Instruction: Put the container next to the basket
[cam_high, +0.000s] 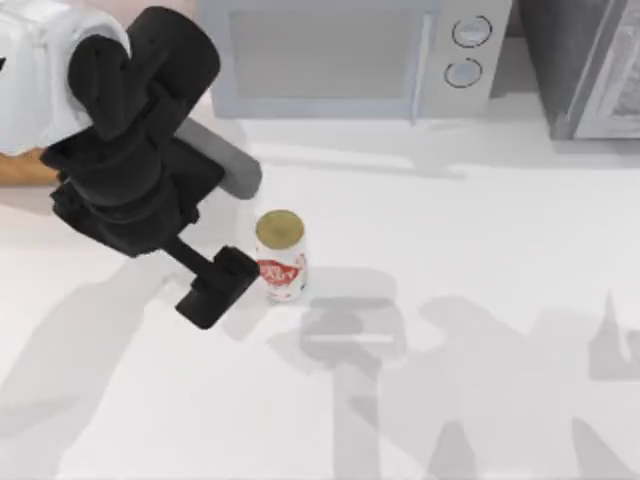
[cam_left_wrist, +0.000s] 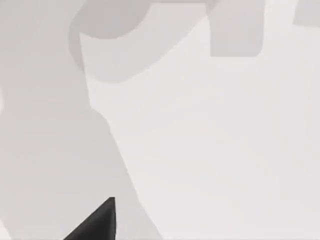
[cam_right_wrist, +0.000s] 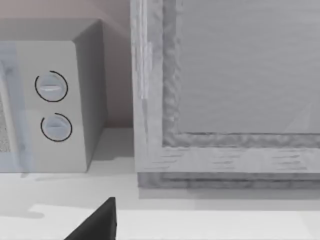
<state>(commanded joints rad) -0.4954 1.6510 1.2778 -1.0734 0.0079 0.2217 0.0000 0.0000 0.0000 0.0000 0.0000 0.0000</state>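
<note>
The container (cam_high: 281, 256), a small white can with a red label and a dull gold top, stands upright on the white table left of centre. My left gripper (cam_high: 214, 288) hangs low just to the left of the container, close beside it, and does not hold it. In the left wrist view a dark tip of that gripper (cam_left_wrist: 97, 225) shows over bare table. A thin orange-brown strip of the basket (cam_high: 24, 169) peeks out at the far left edge, mostly hidden under my left arm. A dark tip of my right gripper (cam_right_wrist: 97, 225) shows in the right wrist view, facing the back of the table.
A grey-white microwave (cam_high: 340, 55) with two round knobs stands at the back centre. A grey cabinet-like box (cam_high: 590, 65) stands at the back right. The white table (cam_high: 470, 300) stretches open to the right and front of the container.
</note>
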